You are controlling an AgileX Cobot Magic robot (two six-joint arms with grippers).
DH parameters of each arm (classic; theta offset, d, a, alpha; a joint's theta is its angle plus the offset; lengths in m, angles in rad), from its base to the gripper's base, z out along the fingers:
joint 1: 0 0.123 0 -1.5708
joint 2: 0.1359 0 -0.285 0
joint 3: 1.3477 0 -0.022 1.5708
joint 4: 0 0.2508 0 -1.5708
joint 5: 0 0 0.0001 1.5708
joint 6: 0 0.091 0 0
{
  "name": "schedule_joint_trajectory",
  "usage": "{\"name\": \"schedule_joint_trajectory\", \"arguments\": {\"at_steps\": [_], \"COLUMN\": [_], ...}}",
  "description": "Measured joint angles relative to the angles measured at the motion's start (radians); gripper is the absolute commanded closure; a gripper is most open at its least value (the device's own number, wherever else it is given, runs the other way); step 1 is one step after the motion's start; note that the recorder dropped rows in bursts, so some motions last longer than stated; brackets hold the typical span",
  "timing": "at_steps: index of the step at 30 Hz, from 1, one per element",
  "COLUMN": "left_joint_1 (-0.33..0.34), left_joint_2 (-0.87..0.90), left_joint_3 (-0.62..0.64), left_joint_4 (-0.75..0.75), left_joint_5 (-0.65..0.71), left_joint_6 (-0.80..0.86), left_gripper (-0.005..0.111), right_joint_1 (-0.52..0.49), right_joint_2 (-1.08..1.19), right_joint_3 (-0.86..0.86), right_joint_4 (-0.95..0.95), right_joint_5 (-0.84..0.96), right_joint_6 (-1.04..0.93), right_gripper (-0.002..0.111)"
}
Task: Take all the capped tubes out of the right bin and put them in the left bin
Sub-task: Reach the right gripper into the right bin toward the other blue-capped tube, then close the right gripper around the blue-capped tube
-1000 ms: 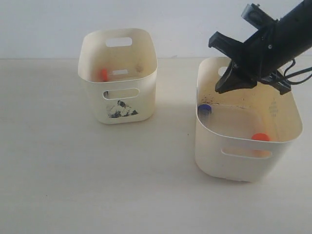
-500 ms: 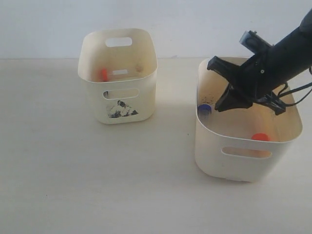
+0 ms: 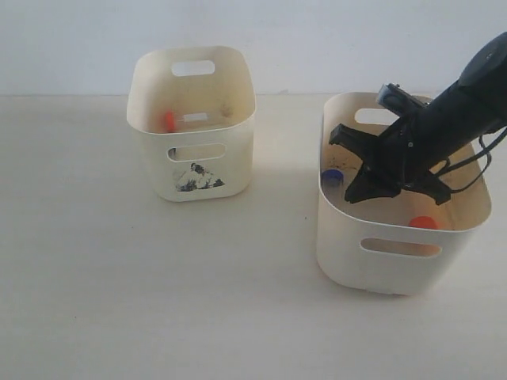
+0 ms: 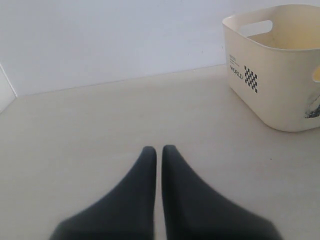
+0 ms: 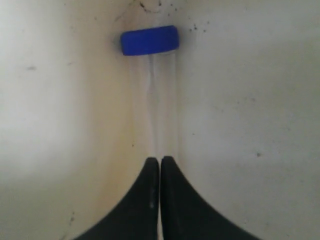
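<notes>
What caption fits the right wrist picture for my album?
Closed gripper aimed at a blue-capped tube inside the speckled bin.

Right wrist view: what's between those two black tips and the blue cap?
Only the tube's clear body: in the right wrist view the blue-capped tube lies on the floor of the right bin, stretching from its cap toward the right gripper.

Right claw (image 3: 348, 195) lowered deeper into right bin (image 3: 345, 247).

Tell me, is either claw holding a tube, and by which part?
Nothing is held. The right claw is shut inside the right bin, its tips at the end of the blue-capped tube without gripping it. The left claw is shut above the table.
</notes>
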Motion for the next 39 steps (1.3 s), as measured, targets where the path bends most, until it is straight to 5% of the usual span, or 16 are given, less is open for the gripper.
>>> {"name": "schedule_joint_trajectory", "arguments": {"at_steps": [7, 15, 39], "left_joint_1": [0.0, 0.0, 0.0], "left_joint_2": [0.0, 0.0, 0.0], "left_joint_3": [0.0, 0.0, 0.0], "left_joint_4": [0.0, 0.0, 0.0], "left_joint_5": [0.0, 0.0, 0.0], "left_joint_6": [0.0, 0.0, 0.0], "left_gripper": [0.102, 0.102, 0.102], "right_joint_1": [0.0, 0.0, 0.043], "right_joint_2": [0.041, 0.066, 0.073], "right_joint_3": [-0.065, -0.077, -0.077], "right_joint_4": [0.029, 0.038, -0.07], "right_joint_5": [0.033, 0.023, -0.099], "right_joint_6": [-0.09, -0.115, -0.068], "right_gripper": [0.103, 0.043, 0.047]}}
